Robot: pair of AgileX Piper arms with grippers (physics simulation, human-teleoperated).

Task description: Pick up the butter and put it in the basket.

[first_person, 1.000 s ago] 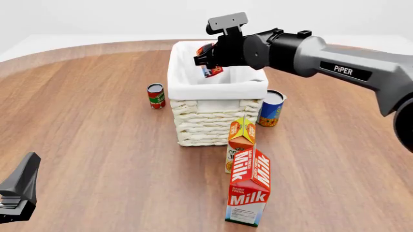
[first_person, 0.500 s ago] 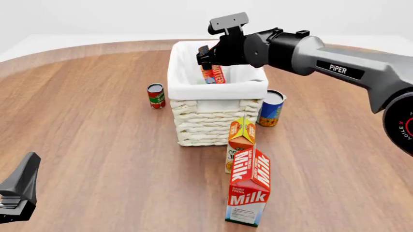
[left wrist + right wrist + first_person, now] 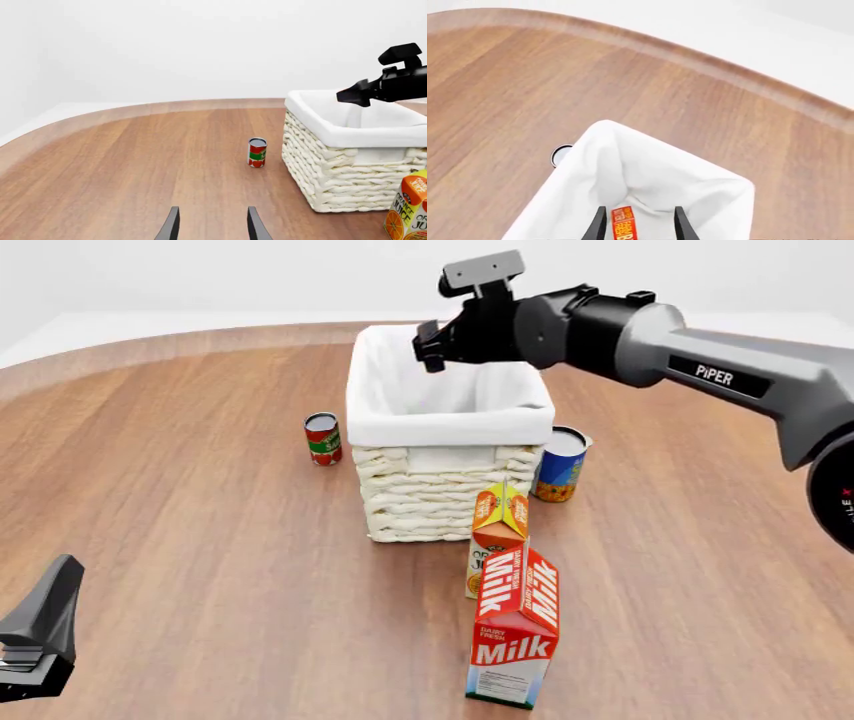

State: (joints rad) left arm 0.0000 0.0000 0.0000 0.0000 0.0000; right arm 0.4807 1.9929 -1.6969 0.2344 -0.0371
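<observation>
Since the butter [image 3: 622,225] lies down inside the basket [image 3: 447,415] on its white lining, I judge the drop done. My right gripper [image 3: 430,344] hangs above with fingers spread and empty, so next I'd lift it clear without snagging the rim.

On the table [image 3: 200,490] there are one basket [image 3: 447,465], one butter box [image 3: 622,225], two cans [image 3: 322,438], one juice carton [image 3: 498,530], one milk carton [image 3: 515,645] and two grippers [image 3: 430,343].
</observation>
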